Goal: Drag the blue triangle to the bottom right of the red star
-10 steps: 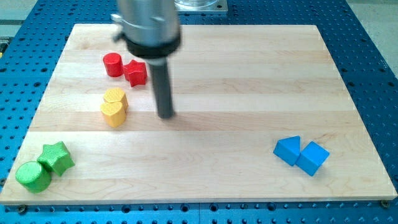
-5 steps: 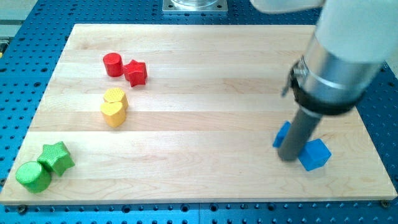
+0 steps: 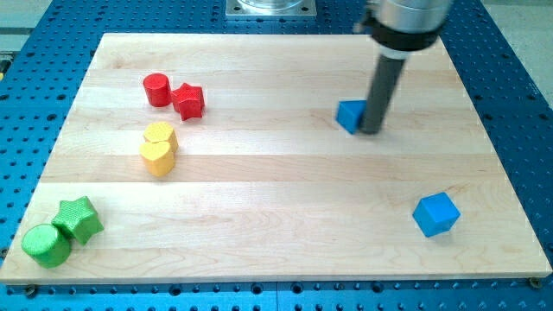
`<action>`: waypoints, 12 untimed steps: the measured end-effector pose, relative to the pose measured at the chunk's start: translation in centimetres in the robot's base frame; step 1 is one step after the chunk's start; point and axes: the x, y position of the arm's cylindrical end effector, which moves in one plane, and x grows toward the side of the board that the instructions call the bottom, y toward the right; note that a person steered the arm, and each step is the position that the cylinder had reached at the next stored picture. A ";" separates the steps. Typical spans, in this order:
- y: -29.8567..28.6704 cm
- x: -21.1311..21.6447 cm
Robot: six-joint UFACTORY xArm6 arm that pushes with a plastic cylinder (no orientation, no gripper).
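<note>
The blue triangle (image 3: 349, 115) lies on the wooden board right of centre, in the upper half. My tip (image 3: 371, 131) stands against its right side, touching it. The red star (image 3: 188, 101) sits far to the view's left near the top, with a red cylinder (image 3: 157, 90) touching its left side. The triangle is well to the right of the star and slightly lower.
A blue cube (image 3: 435, 214) sits at the lower right. Two yellow blocks, a heart-like one (image 3: 161, 135) below a rounded one (image 3: 156, 158), are left of centre. A green star (image 3: 79, 218) and green cylinder (image 3: 46, 245) are at the bottom left.
My tip swept from the board's left to the blue pair at lower right, then pushed the blue triangle up and left, away from the blue cube. The cube stayed nearly in place.
</note>
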 end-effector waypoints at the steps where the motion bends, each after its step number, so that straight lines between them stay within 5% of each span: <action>1: 1.9 -0.6; 4: -10.6 -3.4; 8: -0.6 1.8; 12: -11.0 4.3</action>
